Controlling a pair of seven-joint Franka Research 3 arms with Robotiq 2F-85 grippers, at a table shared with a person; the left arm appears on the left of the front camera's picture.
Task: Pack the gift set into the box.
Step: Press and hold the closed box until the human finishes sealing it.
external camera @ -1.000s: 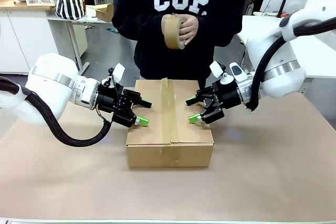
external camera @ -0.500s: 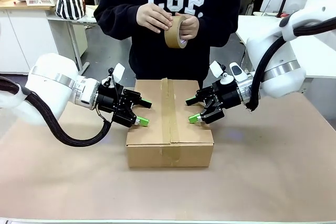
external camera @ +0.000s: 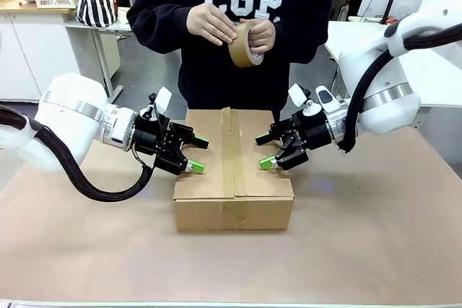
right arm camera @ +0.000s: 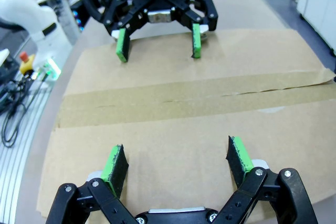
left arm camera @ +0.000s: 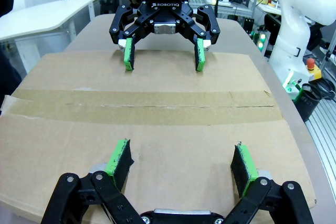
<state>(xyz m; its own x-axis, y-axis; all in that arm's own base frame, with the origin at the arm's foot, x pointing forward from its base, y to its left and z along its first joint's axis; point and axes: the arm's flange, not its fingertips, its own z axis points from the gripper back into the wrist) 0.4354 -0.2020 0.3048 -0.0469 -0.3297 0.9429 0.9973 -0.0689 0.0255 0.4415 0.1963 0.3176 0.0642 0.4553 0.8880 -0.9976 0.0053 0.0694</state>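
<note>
The table (external camera: 375,236) fills the lower half of the front view, and its whole top is covered with a plain brown sheet. At the middle of the frame the box (external camera: 233,178) rests flat on this sheet, its flaps closed and a strip of brown tape (external camera: 229,151) running lengthwise over its top and down its near face. The sheet around the box is bare on every side in view.
</note>
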